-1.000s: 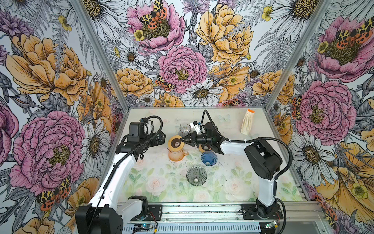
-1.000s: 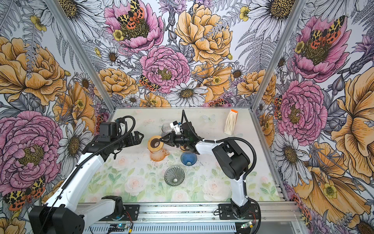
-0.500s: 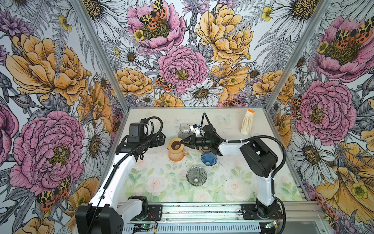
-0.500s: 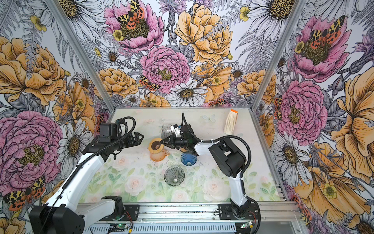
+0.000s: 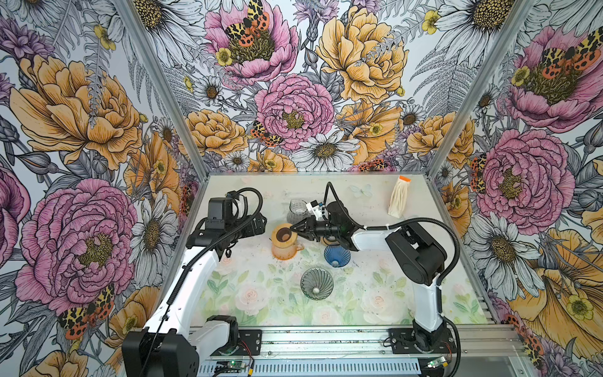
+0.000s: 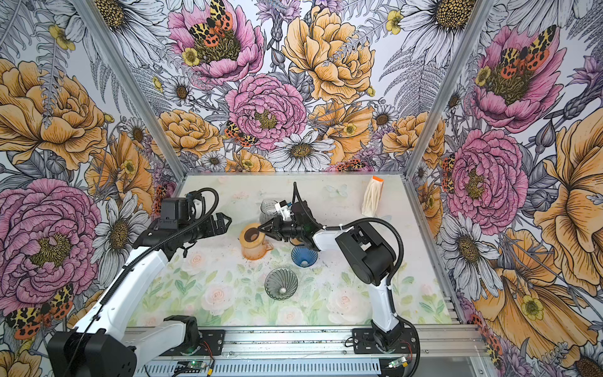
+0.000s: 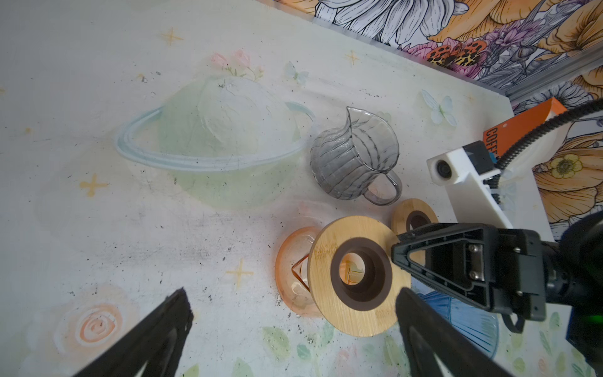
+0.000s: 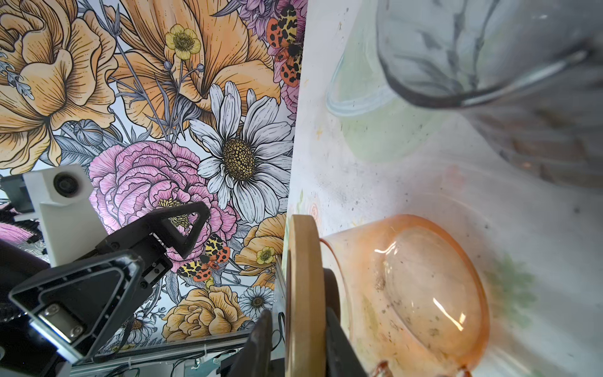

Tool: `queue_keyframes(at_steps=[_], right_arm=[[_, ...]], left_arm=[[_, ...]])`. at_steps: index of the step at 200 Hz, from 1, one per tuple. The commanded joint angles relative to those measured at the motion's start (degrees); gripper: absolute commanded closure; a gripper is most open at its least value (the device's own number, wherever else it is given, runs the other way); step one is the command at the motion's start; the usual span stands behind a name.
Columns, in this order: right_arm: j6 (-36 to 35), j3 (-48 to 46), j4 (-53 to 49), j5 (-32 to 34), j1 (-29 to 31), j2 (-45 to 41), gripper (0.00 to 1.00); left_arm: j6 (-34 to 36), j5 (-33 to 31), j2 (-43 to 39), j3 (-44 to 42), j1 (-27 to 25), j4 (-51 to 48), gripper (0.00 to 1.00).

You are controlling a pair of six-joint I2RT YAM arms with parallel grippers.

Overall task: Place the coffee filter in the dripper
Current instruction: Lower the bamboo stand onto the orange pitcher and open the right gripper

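A pack of coffee filters (image 5: 398, 199) with an orange label (image 7: 522, 120) stands at the back right, away from both grippers. A grey ribbed glass dripper (image 5: 316, 283) sits at the front middle, and a blue dripper (image 5: 336, 256) just behind it. My right gripper (image 5: 295, 228) (image 8: 298, 315) straddles the edge of a wooden ring (image 7: 329, 248) (image 8: 301, 277) lying on an orange glass carafe (image 5: 285, 249). Its jaws are slightly apart, with a gap between one finger and the wood. My left gripper (image 5: 261, 225) (image 7: 293, 293) hangs wide open and empty just left of the carafe.
A grey glass pitcher (image 5: 297, 210) (image 7: 355, 160) stands behind the carafe. A second wooden ring (image 7: 414, 218) lies under the right arm. The enclosure's flowered walls close in on the left, back and right; a metal rail (image 5: 326, 339) runs along the front.
The right gripper's jaws have parted a little around the wooden ring's edge, and that arm's elbow has shifted slightly left. The left arm has not moved.
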Motion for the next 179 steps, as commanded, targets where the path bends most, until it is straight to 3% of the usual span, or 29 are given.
queue_keyframes(at_steps=[1, 119, 179], right_arm=[[-0.3, -0.6, 1.6, 0.9, 0.0, -0.1, 0.7], [-3.3, -0.7, -3.2, 0.8, 0.0, -1.1, 0.64], [-8.3, 1.3, -11.4, 1.8, 0.4, -2.2, 0.63]], left_arm=[[0.8, 0.1, -0.8, -0.4, 0.6, 0.0, 0.01], [0.6, 0.4, -0.3, -0.3, 0.4, -0.1, 0.01], [0.3, 0.5, 0.2, -0.1, 0.2, 0.0, 0.01]])
